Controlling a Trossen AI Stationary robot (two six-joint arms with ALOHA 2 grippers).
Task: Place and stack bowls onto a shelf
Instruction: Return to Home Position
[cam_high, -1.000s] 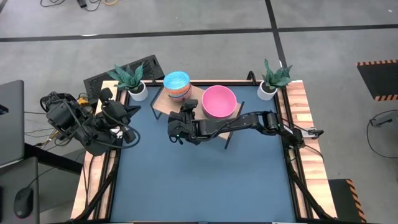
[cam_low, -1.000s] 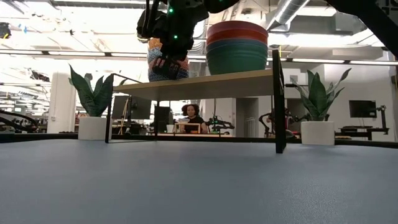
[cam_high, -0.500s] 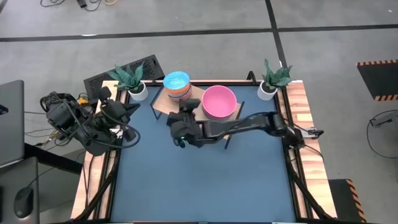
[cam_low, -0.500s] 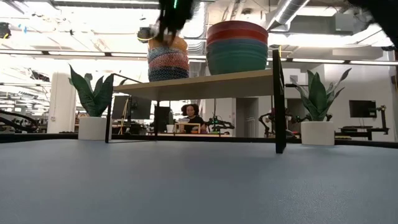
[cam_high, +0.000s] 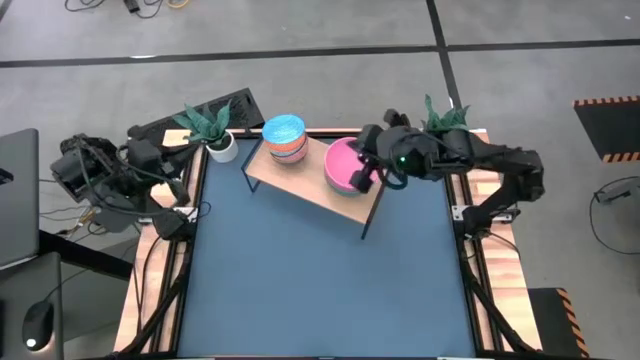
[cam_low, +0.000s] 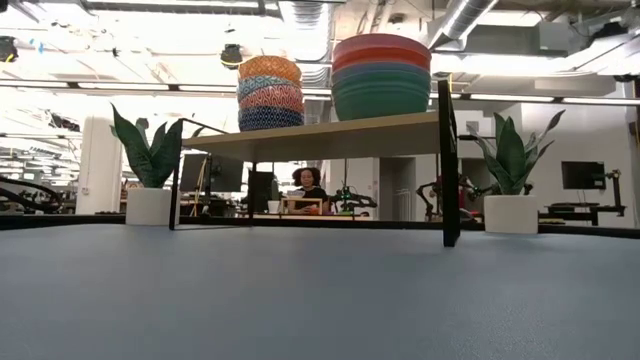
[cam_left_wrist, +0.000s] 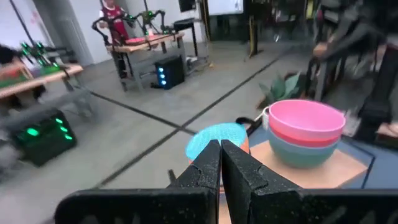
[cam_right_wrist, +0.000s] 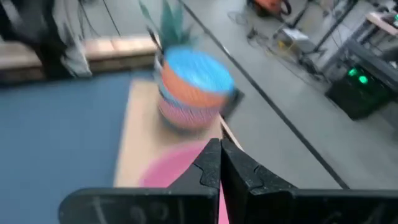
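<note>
Lying diagonally on the table (cam_high: 320, 290), the shelf (cam_high: 300, 182) holds bowls (cam_high: 284, 132) stacked mouth-up.

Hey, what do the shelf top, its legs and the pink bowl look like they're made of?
Shelf top: light wood or wood-look board, matte, pale even tan.
Legs: thin, black, probably painted metal, judging by their slimness.
Pink bowl: likely plastic or melamine, smooth and plain with a soft sheen; glazed ceramic cannot be ruled out.
</note>
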